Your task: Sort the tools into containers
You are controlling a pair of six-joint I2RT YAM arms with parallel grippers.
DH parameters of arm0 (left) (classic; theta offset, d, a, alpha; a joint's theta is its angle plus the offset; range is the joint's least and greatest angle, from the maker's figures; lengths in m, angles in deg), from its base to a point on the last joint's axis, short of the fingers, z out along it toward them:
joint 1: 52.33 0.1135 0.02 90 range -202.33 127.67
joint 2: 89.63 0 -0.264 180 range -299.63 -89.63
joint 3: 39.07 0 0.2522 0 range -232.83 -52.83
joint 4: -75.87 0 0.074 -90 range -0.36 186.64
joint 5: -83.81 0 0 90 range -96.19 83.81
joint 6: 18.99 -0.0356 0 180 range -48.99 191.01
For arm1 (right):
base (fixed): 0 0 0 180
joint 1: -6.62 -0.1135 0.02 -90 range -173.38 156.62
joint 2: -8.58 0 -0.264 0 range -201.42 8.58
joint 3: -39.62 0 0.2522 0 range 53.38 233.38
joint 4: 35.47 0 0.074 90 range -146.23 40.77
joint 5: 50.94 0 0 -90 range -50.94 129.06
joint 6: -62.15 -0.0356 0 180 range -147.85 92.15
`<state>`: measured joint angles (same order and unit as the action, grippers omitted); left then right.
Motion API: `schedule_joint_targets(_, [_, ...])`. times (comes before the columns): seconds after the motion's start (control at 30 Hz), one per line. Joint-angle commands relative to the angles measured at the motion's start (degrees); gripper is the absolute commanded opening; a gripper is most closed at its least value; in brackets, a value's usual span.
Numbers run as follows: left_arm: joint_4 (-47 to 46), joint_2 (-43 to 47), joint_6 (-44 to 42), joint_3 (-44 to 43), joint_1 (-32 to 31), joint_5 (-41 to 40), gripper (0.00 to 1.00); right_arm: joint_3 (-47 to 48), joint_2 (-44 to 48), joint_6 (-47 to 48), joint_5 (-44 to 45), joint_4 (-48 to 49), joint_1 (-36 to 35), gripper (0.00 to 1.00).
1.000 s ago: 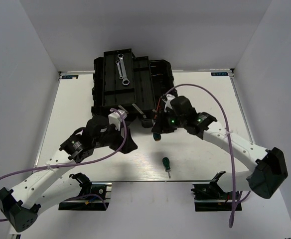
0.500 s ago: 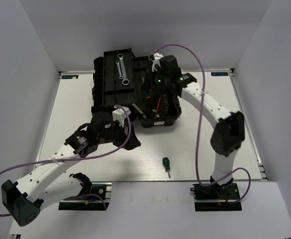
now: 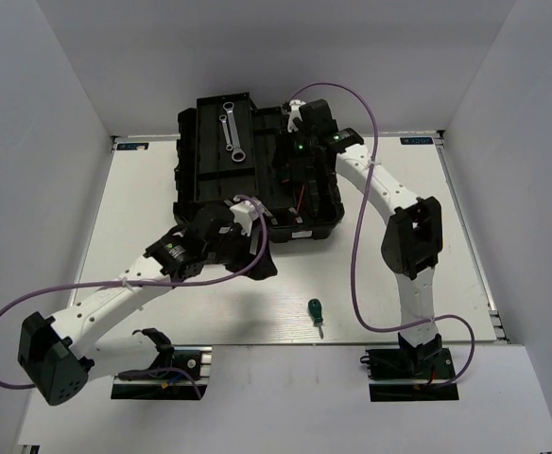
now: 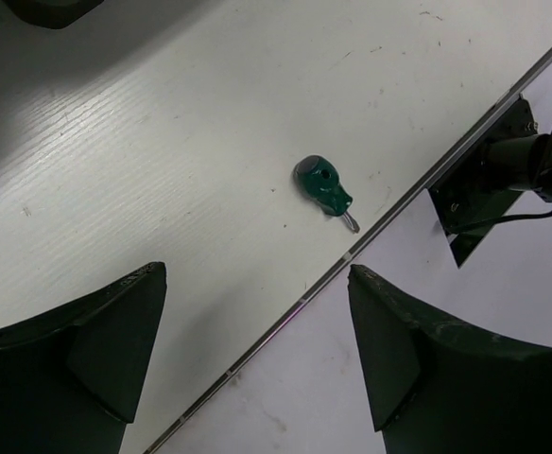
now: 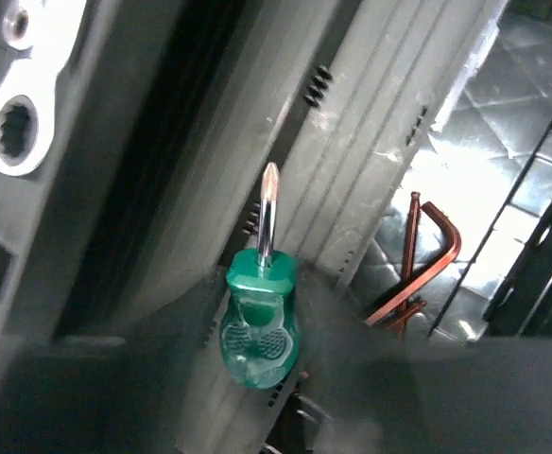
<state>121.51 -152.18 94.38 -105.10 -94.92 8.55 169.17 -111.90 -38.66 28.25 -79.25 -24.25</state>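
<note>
The right gripper (image 3: 293, 173) is releasing a stubby green-handled screwdriver (image 5: 260, 322) over the far black plastic toolbox (image 3: 205, 180); released tilted, it may wedge crookedly inside. The left gripper (image 4: 255, 274) gapes wide, left of the near second green screwdriver (image 4: 323, 184).

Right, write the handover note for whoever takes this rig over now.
Left gripper: open and empty above the table, with the loose green screwdriver in its wrist camera's view.
Right gripper: releasing the other green screwdriver over the toolbox.
Done: both wrenches lie in the toolbox, and the hex keys sit in one of its compartments.
Left: drop the held screwdriver in, then fetch the loose one from near the table's front edge.
</note>
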Motion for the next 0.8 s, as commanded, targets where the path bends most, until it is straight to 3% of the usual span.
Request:
schedule_joint_targets(0.0, [-2.00,-1.61,-0.61,-2.75,-1.09,-0.15,0.88,4.01,0.25,2.28,-2.36,0.23,0.72,0.64])
schedule_joint_targets(0.1, [-3.22,-4.95,-0.61,-4.06,-2.24,-0.15,0.88,3.66,2.61,2.02,-5.54,1.63,1.34,0.71])
schedule_joint_targets(0.3, [-4.54,-10.92,-0.09,-7.30,-6.35,-2.34,0.88,8.04,3.50,1.67,0.59,-1.00,3.70,0.68])
schedule_joint_targets(0.4, [-4.02,-13.47,0.44,-10.29,-8.55,-3.66,0.83,5.96,6.57,2.37,6.66,-3.81,5.73,0.43])
schedule_joint_targets(0.43, [-4.02,-15.40,1.31,-11.09,-9.17,-3.67,0.81,4.90,8.76,2.72,9.81,-4.34,6.43,0.19])
schedule_joint_targets(0.5, [-4.02,-17.95,2.54,-13.54,-10.84,-4.98,0.70,-1.58,12.19,3.25,13.87,-5.83,9.59,0.00])
schedule_joint_targets(0.53, [-3.32,-19.27,3.25,-14.43,-11.46,-4.99,0.64,-5.01,14.73,3.60,14.06,-6.45,11.78,0.00])
schedule_joint_targets(0.57, [-3.31,-22.33,5.34,-16.44,-12.16,-5.86,0.48,-7.05,17.02,3.51,13.54,-8.28,12.84,0.00])
schedule_joint_targets(0.67, [0.72,-27.61,10.26,-21.79,-14.53,-7.36,0.18,-16.19,22.90,2.20,11.43,-10.84,17.33,0.03])
schedule_joint_targets(0.73, [5.36,-33.06,13.08,-25.06,-16.37,-8.59,0.13,-22.49,24.94,1.93,8.79,-11.20,20.22,0.15])
schedule_joint_targets(0.77, [6.61,-34.65,15.01,-28.12,-16.91,-8.59,0.23,-24.01,25.65,1.24,7.74,-11.20,20.76,0.30])
